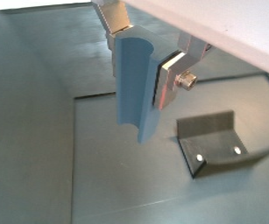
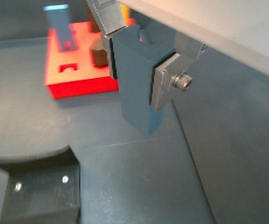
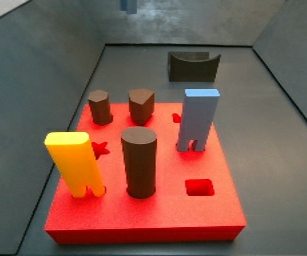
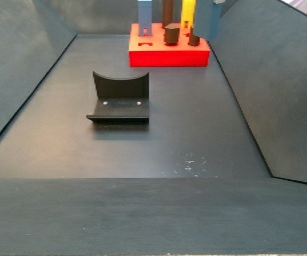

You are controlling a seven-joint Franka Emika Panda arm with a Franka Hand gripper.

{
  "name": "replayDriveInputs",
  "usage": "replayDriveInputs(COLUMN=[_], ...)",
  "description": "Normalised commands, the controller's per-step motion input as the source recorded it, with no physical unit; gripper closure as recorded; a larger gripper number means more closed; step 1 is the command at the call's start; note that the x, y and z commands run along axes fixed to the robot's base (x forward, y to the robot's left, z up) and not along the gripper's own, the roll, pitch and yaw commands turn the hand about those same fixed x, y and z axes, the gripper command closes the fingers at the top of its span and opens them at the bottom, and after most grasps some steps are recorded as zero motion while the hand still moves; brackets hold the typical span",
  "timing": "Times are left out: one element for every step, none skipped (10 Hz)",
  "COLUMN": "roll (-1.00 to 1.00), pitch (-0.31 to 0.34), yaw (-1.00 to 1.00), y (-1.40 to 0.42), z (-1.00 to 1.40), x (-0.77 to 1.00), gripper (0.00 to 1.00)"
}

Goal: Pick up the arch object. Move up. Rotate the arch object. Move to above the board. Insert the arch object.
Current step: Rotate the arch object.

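Dark grey floor (image 4: 142,150) enclosed by sloped grey walls.

- End effector (image 1: 146,54): raised well above the floor; silver fingers (image 1: 169,77) clamped on the arch object (image 1: 136,83). Same grasp visible in both wrist views, see end effector (image 2: 139,54) and arch object (image 2: 140,87).
- Arch object: slim, elongated, grey-blue; held upright between the pads, lower end hanging free, clear of floor and fixture. In a side view, only a small part seen at the top edge (image 3: 128,5).
- Fixture (image 4: 120,97): dark U-shaped bracket on base plate, standing on the floor, apart from the board; also seen in wrist views (image 1: 224,142) (image 2: 37,188) and in a side view (image 3: 192,66).
- Board (image 3: 156,215): red square slab at the far end of the floor (image 4: 169,54), well apart from the end effector. Carrying yellow block (image 3: 73,163), dark brown cylinder (image 3: 140,160), light-blue block (image 3: 199,118), two shorter brown pegs (image 3: 101,105) (image 3: 141,104). Open square cut-out (image 3: 197,187) near one corner.
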Motion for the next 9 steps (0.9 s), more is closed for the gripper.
replayDriveInputs(roll=[-0.01, -0.01, -0.01, -0.01, -0.02, -0.02, -0.02, -0.02, -0.01], pitch=[0.007, 0.007, 0.008, 0.008, 0.009, 0.009, 0.010, 0.011, 0.005], yaw=[-1.00, -1.00, -1.00, -1.00, -1.00, -1.00, -1.00, -1.00, -1.00], y=[0.01, 0.01, 0.01, 0.01, 0.01, 0.01, 0.01, 0.01, 0.00], z=[-0.01, -0.01, -0.01, -0.01, -0.01, -0.01, -0.01, -0.01, 0.00], x=[0.03, 0.03, 0.03, 0.03, 0.03, 0.03, 0.03, 0.03, 0.00], gripper=[1.00, 1.00, 1.00, 1.00, 1.00, 1.00, 1.00, 1.00, 1.00])
